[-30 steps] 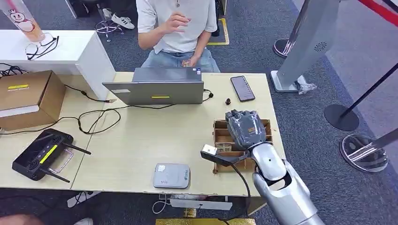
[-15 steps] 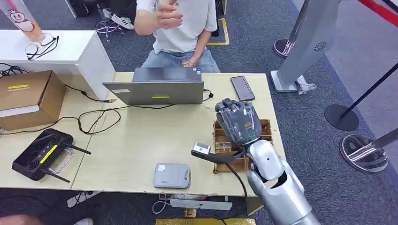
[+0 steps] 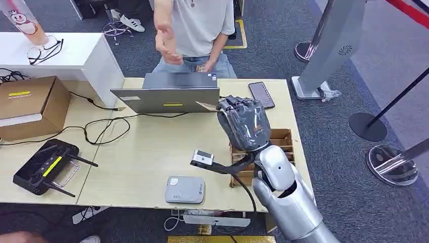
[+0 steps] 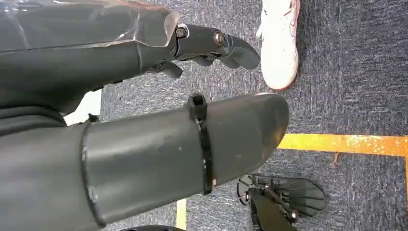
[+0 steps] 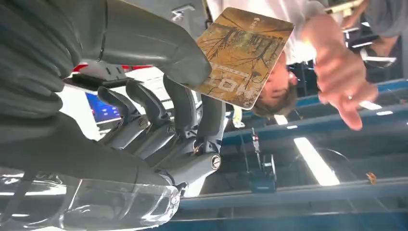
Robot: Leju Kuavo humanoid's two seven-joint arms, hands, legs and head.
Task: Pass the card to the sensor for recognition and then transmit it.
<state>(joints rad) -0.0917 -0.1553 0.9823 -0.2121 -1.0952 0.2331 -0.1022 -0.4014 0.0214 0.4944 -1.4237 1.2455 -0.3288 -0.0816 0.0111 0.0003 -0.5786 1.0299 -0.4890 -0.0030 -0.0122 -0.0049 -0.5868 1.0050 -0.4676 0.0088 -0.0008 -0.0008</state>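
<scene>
Card in play: a yellow-brown patterned plastic card [image 5: 243, 55] is pinched between the thick grey thumb and dark fingers [image 5: 185, 103] of the right hand [image 3: 243, 123], raised above the pale wooden desk [image 3: 152, 147] just in front of the grey laptop [image 3: 167, 98]. One corner of it pokes out beside the hand in the head view. The small grey sensor pad [image 3: 185, 189] sits down near the desk's front edge, well apart from the hand, so I'd call this the carry, with the handover not yet done. Next the card needs bringing over to the person's hand. Across the desk a person's hand [image 3: 167, 43] is lifted. The left hand [image 4: 144, 144] hangs over the blue carpet, fingers apart, holding nothing.
</scene>
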